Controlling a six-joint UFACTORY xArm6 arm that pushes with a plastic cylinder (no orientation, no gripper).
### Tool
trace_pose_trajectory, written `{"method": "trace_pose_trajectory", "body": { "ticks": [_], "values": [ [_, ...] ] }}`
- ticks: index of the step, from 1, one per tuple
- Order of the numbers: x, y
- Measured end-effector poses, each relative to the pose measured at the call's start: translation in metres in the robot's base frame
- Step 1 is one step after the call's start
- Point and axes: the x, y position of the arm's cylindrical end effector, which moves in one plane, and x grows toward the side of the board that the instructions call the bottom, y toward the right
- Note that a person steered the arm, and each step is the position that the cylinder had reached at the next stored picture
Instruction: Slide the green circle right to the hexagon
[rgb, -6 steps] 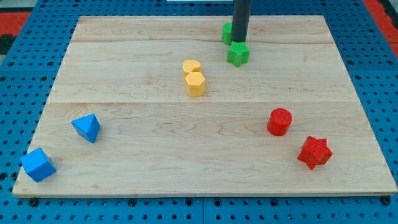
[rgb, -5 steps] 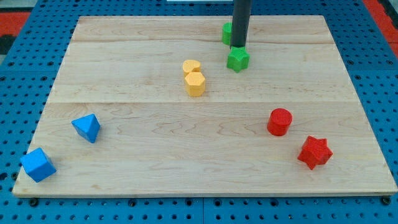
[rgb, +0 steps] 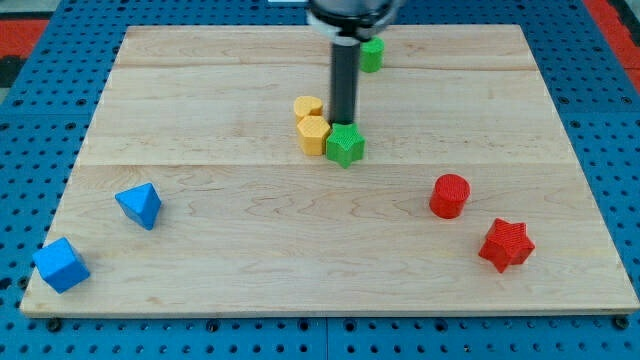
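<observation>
My tip (rgb: 345, 124) rests at the top edge of a green block (rgb: 345, 146) with a knobby, star-like outline. That block touches the right side of the yellow hexagon (rgb: 314, 134) near the board's middle. A second green block (rgb: 372, 54), which looks round, sits at the view's top, to the right of the rod and apart from it. A second yellow block (rgb: 308, 106) sits against the hexagon's top side.
A red cylinder (rgb: 450, 195) and a red star (rgb: 506, 244) are at the lower right. Two blue blocks (rgb: 139, 205) (rgb: 61, 265) are at the lower left. The wooden board (rgb: 200, 300) lies on a blue pegboard.
My tip moved down and left, pushing the star-like green block from the upper right to the yellow hexagon's right side. The other green block, formerly partly behind the rod, now shows.
</observation>
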Motion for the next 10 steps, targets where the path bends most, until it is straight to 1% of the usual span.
{"method": "trace_pose_trajectory", "body": {
  "ticks": [1,2,3,4,5,7,8,9,10],
  "values": [
    [0.004,0.079],
    [0.057,0.072],
    [0.061,0.000],
    [0.051,-0.021],
    [0.036,0.049],
    [-0.077,0.136],
    [-0.128,0.144],
    [-0.141,0.078],
    [-0.134,-0.008]
  ]
}}
